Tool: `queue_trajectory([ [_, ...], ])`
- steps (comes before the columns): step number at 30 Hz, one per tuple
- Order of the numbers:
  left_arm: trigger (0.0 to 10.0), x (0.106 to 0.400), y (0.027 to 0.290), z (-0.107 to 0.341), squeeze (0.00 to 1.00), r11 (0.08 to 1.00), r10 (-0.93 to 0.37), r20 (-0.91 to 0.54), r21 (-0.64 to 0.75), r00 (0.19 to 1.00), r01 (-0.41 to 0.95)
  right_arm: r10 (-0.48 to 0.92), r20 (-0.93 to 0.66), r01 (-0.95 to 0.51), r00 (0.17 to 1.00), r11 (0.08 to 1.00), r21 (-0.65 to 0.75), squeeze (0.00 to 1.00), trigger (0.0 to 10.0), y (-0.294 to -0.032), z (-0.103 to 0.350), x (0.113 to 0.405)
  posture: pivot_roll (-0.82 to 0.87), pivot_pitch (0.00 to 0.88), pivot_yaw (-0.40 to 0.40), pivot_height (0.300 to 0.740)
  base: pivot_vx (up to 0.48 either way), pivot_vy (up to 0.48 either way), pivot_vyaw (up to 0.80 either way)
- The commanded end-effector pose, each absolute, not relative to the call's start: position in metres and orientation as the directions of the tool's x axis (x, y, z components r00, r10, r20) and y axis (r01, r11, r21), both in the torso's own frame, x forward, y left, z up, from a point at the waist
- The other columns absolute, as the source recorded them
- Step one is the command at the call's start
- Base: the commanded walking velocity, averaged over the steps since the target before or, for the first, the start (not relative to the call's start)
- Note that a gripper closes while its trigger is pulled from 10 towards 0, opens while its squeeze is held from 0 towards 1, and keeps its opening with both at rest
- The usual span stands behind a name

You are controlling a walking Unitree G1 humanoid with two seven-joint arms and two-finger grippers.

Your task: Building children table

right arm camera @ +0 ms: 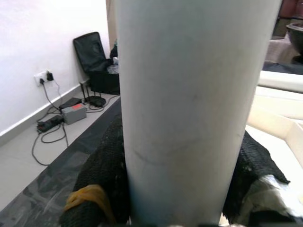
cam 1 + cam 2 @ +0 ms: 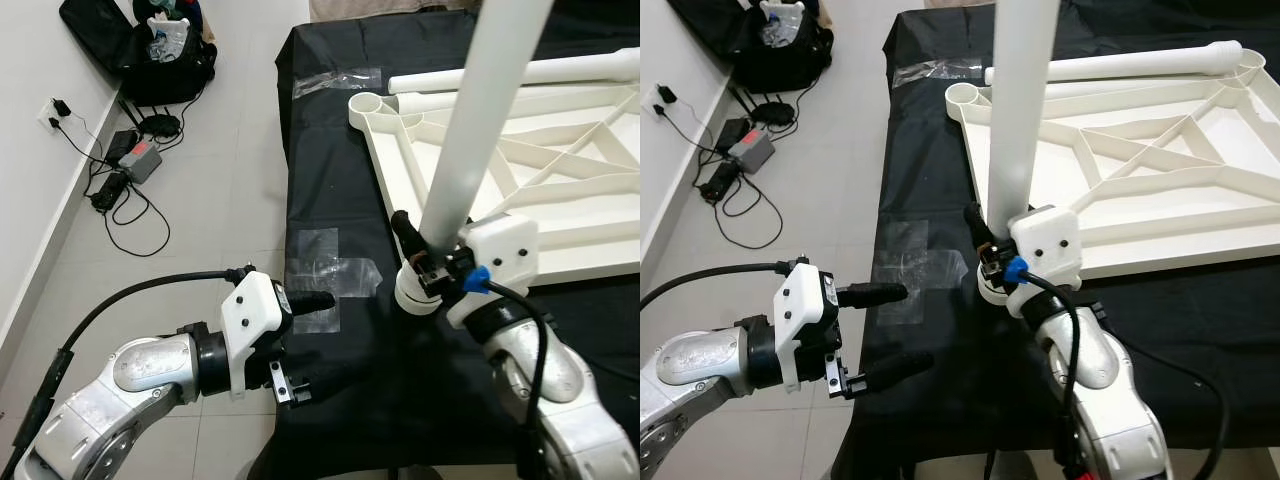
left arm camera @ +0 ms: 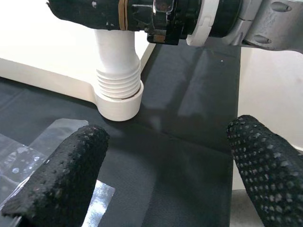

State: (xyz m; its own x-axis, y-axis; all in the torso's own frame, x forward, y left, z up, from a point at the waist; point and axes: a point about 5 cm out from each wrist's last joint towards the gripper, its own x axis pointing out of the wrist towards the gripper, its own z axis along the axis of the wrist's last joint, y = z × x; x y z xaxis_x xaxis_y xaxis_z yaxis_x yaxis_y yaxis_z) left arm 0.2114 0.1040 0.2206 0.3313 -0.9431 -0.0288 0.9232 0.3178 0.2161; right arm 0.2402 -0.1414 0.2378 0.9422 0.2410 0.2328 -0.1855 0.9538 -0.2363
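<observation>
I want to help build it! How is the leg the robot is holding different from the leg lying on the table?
The held leg stands upright in a corner socket, gripped by the right gripper. The lying leg rests flat along the tabletop's far edge, untouched. Both are white round tubes.

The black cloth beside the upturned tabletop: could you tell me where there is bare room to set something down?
Bare black cloth lies between the left gripper and the right gripper, near the clear tape. Another patch lies below the tabletop. The corner socket holding the leg is crowded.
</observation>
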Motion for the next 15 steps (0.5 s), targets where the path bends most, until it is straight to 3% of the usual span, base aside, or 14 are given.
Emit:
queue_trajectory([
  [1, 10.0, 0.211, 0.106, 0.223, 0.0, 0.322, -0.942, -0.022, 0.219, 0.334, 0.921, 0.09, 0.081, -0.067, 0.993, 0.967, -0.246, 0.0, 10.0, -0.157, 0.211, 0.249, 0.02, 0.308, 0.063, 0.74, 0.0, 0.0, 0.0],
  [8, 10.0, 0.212, 0.107, 0.225, 0.0, 0.331, -0.939, -0.016, 0.226, 0.343, 0.916, 0.05, 0.084, -0.03, 0.995, 0.973, -0.227, 0.0, 10.0, -0.156, 0.213, 0.25, 0.02, 0.309, 0.063, 0.74, 0.0, 0.0, 0.0],
  [15, 10.0, 0.211, 0.107, 0.224, 0.0, 0.328, -0.94, -0.017, 0.224, 0.341, 0.918, 0.101, 0.158, -0.065, 0.982, 0.973, -0.22, 0.0, 10.0, -0.153, 0.228, 0.252, 0.02, 0.303, 0.064, 0.74, 0.0, 0.0, 0.0],
])
